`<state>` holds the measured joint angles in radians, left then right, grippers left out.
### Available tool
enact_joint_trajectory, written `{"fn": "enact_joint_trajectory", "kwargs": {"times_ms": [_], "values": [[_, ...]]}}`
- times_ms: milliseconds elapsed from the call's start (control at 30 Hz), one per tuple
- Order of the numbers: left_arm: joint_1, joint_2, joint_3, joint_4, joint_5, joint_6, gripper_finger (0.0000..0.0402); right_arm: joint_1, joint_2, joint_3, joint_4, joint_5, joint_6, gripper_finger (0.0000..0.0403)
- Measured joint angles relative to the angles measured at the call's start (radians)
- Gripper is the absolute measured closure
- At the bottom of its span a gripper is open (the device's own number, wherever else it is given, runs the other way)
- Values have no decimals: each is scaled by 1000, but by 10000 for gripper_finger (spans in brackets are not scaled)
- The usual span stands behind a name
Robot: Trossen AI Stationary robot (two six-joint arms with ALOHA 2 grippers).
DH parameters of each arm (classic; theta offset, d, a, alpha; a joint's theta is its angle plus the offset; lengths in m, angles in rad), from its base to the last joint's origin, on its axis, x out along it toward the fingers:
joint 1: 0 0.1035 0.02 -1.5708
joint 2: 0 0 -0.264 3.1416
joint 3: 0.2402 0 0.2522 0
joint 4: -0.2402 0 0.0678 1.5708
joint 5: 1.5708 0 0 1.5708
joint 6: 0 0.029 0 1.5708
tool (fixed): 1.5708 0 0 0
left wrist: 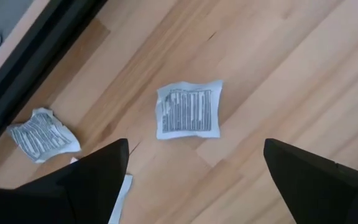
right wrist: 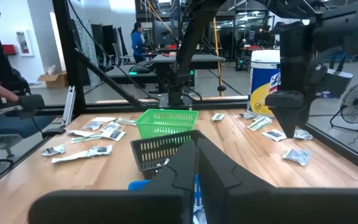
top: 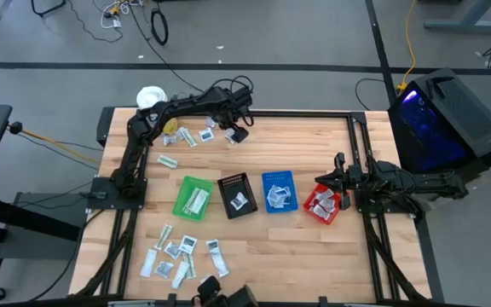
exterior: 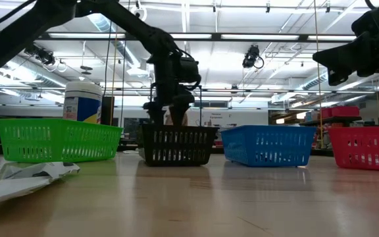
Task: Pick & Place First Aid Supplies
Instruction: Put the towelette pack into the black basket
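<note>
My left gripper (top: 236, 130) hangs open over the table's far side, fingers pointing down. A white printed sachet (left wrist: 189, 109) lies flat on the wood between and just beyond its fingers, untouched. More first aid supplies lie nearby: a crumpled sachet (left wrist: 42, 134) and several packets (top: 187, 137) along the far left. Another heap of sachets (top: 177, 256) lies at the near left. Packets also lie in the green bin (top: 193, 196), black bin (top: 238, 194), blue bin (top: 279, 191) and red bin (top: 326, 205). My right gripper (right wrist: 196, 163) waits shut at the table's right.
A white tub (top: 152, 98) with a yellow-blue label stands at the far left corner. The four bins stand in a row across the table's middle. Black frame rails (top: 297, 113) edge the table. Bare wood lies between the bins and the far edge.
</note>
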<state>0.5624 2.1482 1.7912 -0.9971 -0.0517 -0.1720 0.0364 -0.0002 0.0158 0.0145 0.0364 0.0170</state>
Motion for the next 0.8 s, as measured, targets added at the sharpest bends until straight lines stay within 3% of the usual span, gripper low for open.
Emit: {"fn": "enact_joint_trajectory", "kwargs": {"times_ms": [667,800], "values": [[-34,-164,-2,1,3,1,19,0,0,0,0,0,0,380],[-47,-237,-130,100,4,1,19,0,0,0,0,0,0,380]]}}
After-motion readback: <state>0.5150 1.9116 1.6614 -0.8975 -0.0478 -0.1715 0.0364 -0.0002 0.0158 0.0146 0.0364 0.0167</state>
